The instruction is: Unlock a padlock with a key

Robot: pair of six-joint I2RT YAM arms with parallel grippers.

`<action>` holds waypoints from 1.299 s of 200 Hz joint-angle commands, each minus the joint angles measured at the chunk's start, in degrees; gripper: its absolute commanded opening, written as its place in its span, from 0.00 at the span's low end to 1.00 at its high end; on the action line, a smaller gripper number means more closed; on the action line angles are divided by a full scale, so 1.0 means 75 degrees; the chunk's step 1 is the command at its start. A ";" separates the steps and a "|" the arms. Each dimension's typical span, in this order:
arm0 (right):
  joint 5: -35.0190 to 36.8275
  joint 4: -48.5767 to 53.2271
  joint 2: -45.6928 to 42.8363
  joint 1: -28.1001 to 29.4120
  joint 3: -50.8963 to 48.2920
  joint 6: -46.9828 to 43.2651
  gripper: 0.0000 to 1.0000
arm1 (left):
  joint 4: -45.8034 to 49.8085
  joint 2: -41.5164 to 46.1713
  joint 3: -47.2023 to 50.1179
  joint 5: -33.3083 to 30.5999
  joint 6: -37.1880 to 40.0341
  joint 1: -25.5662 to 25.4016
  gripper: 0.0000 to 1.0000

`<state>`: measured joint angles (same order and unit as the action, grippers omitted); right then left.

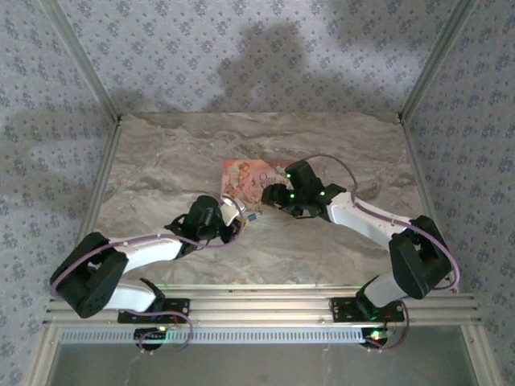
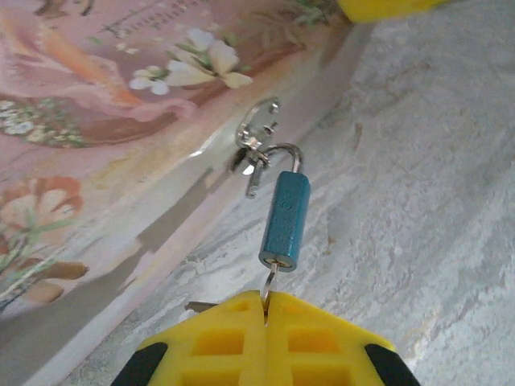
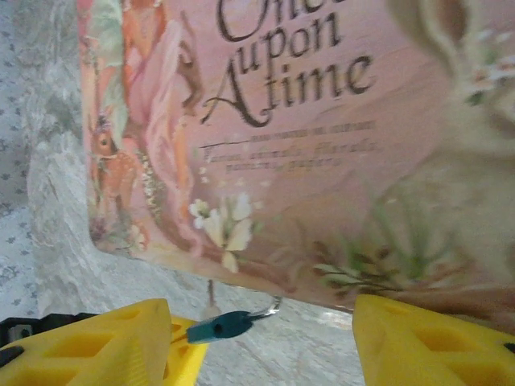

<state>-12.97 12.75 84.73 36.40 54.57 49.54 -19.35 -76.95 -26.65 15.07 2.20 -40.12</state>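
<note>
The tiny dark-blue padlock (image 2: pixel 285 219) hangs by its silver shackle (image 2: pixel 283 152) from the metal clasp (image 2: pixel 257 129) on the pink box's near edge. One shackle leg seems to stand clear of the body. A thin key (image 2: pixel 273 280) enters the padlock's bottom, and my left gripper (image 2: pixel 265 299) is shut on it. From above, the padlock (image 1: pixel 252 215) sits just right of the left gripper (image 1: pixel 235 214). My right gripper (image 3: pixel 261 312) is open above the box edge, with the padlock (image 3: pixel 222 326) low between its fingers (image 3: pixel 113 342), untouched. The right gripper (image 1: pixel 278 198) hovers over the box's near right corner.
The flat pink box (image 1: pixel 251 178) with printed pictures and lettering lies on the marble table (image 1: pixel 177 161), behind the padlock. Its lid (image 3: pixel 306 137) lies under the right wrist. Metal rails (image 1: pixel 257 304) run along the near edge. Patterned walls enclose the table.
</note>
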 commanded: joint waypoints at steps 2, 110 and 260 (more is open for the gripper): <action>-0.0380 0.0575 -0.0422 -0.0141 -0.0103 -0.0696 0.62 | 0.0218 -0.0043 -0.0329 0.0462 0.1039 0.0055 0.00; -0.0666 0.0166 -0.0601 -0.0284 -0.0983 -0.0812 0.55 | -0.0103 0.0162 -0.0092 0.0545 0.2288 0.0106 0.00; -0.0697 0.0178 -0.0914 -0.0333 -0.1251 -0.0950 0.54 | 0.0483 -0.0857 -0.1350 0.1166 0.3419 -0.0040 0.00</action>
<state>-17.87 13.50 80.16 34.15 46.11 43.79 -16.01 -81.95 -34.33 21.19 25.56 -39.44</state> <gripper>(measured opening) 0.544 0.039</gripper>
